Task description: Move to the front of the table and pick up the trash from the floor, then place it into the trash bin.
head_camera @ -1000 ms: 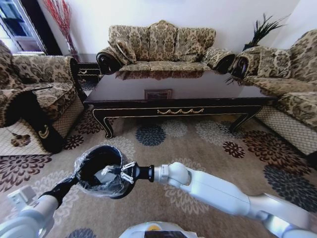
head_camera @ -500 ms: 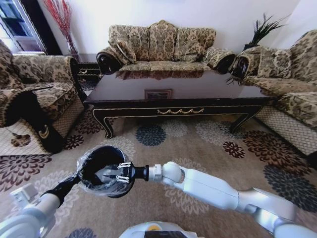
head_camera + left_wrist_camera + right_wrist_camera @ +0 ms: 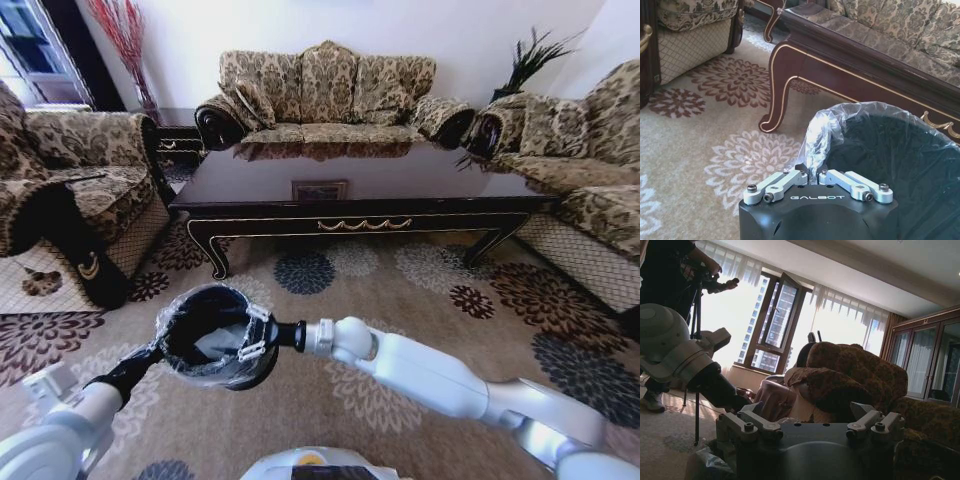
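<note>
Floral carpet (image 3: pixel 400 290) spreads before the coffee table (image 3: pixel 350 195). Left claw (image 3: pixel 817 176) pinches the trash bin (image 3: pixel 212 335) liner at its rim; right claw (image 3: pixel 250 335) hangs spread over the bin's mouth, seemingly empty.

Head camera looks down across the table (image 3: pixel 360 185); the left wrist camera sits close to the trash bin (image 3: pixel 890 150) rim, the right one faces across the room toward the windows.

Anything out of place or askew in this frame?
Yes: the trash bin is not standing on the carpet. The left gripper pinches its liner at the rim and holds it tilted, while the right gripper sits open over its mouth.
</note>
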### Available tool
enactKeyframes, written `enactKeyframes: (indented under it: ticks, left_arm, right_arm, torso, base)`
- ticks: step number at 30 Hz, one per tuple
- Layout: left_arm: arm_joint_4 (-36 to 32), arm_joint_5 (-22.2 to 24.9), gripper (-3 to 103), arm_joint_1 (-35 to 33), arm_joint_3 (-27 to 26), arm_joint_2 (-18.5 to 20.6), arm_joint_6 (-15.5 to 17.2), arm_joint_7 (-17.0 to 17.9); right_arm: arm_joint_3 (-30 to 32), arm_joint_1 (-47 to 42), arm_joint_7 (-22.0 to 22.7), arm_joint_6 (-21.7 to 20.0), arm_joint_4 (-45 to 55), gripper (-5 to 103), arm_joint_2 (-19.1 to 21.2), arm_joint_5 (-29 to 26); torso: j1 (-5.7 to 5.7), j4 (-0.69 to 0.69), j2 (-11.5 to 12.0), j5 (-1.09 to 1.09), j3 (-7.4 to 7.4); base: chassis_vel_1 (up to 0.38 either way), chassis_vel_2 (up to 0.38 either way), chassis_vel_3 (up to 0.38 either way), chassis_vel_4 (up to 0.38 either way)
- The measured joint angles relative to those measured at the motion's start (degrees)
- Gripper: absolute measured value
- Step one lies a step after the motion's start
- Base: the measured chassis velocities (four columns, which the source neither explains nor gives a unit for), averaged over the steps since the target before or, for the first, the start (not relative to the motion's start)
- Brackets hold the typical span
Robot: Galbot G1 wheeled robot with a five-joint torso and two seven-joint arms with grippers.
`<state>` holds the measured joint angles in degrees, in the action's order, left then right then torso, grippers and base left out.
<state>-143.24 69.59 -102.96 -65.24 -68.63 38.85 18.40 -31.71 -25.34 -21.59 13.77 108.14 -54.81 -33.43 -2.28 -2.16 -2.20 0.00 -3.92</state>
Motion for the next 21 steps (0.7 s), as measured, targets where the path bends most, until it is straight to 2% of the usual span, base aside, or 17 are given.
enactKeyframes:
  ticks: [2, 6, 9, 10, 12, 14, 21]
  left_arm:
    - [0.00, -0.35, 5, 0.72, 0.52, 0.04, -0.01, 0.00]
    - [0.00, -0.97, 5, 1.90, 1.11, 0.15, -0.81, -0.01]
    - [2.34, -2.27, 5, 3.53, 1.18, 0.39, -2.40, -0.07]
    - [2.34, -2.27, 5, 3.53, 1.18, 0.39, -2.40, -0.07]
    - [4.74, -3.13, 4, 4.59, 1.29, 0.28, -3.06, 0.13]
    - [6.77, -3.39, 4, 5.63, 2.08, -0.47, -3.50, 0.84]
    - [12.38, -4.14, 4, 8.09, 6.02, -3.09, -4.40, 4.26]
  right_arm:
    - [2.31, -0.37, 0.73, -0.09, 0.57, 99, 0.53, -1.12]
    - [5.43, -1.79, 3.56, -0.59, 1.23, 100, 0.96, -2.62]
    - [9.14, -4.53, 9.92, -2.30, 1.18, 100, 1.33, -2.56]
    - [9.14, -4.53, 9.92, -2.30, 1.18, 100, 1.33, -2.56]
    - [12.17, -6.91, 14.33, -3.67, 0.24, 100, 1.71, -1.43]
    - [15.23, -9.18, 17.97, -4.64, -0.80, 100, 2.08, -0.16]
    - [22.28, -14.79, 22.67, -5.45, -2.58, 100, 2.46, 1.19]
  torso:
    - [0.00, 0.00, 0.00, 0.00, 0.00]
    - [0.00, 0.00, 0.00, 0.00, 0.00]
    - [0.00, 0.00, 0.00, 0.01, 0.00]
    - [0.00, 0.00, 0.00, 0.01, 0.00]
    - [0.00, -0.01, 0.00, 0.00, 0.00]
    - [0.00, 0.01, 0.00, 0.00, 0.00]
    - [0.00, -0.01, 0.00, 0.00, 0.00]
  base:
    - [0.000, 0.000, 0.000, 0.000]
    - [0.000, 0.000, 0.000, 0.000]
    - [0.000, 0.000, 0.000, 0.000]
    - [0.000, 0.000, 0.000, 0.000]
    - [0.000, 0.000, 0.000, 0.000]
    - [0.000, 0.000, 0.000, 0.000]
    - [0.000, 0.000, 0.000, 0.000]
